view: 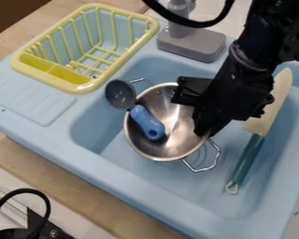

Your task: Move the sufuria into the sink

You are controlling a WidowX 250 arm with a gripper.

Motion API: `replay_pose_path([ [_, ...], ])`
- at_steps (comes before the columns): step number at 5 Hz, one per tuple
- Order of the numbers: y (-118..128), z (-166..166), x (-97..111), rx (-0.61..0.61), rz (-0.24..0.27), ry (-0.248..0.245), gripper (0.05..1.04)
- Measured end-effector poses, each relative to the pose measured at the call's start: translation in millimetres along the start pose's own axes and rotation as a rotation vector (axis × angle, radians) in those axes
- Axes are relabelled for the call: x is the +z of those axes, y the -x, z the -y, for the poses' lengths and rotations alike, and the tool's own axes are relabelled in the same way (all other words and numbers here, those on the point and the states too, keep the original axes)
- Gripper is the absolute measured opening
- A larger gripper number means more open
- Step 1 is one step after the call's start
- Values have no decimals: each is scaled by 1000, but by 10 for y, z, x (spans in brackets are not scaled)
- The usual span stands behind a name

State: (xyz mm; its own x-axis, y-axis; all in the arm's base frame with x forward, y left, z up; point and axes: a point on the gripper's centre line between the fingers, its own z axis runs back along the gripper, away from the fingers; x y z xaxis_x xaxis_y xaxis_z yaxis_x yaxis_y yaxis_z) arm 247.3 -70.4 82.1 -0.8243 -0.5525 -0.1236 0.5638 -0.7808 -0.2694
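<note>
Looking down, we see the metal pot (171, 148) in the sink (139, 184), beneath the gripper (190, 113), whose fingers stand wide apart.

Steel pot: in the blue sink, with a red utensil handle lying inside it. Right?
Not quite: the utensil handle is blue, not red, as the camera view shows. The rest holds: the steel pot is in the blue sink, with that handle lying inside it.
</note>
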Motion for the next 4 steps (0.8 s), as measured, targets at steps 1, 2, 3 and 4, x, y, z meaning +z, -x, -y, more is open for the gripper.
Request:
replay_pose_path([
  [1, -4, -14, -62, -37, -6, -21, 57],
  [2, -22, -14, -129, -71, 9, -45, 57],
  [3, -41, -16, -109, -124, 72, -118, 78],
  [4, -43, 14, -124, -138, 136, -169, 221],
])
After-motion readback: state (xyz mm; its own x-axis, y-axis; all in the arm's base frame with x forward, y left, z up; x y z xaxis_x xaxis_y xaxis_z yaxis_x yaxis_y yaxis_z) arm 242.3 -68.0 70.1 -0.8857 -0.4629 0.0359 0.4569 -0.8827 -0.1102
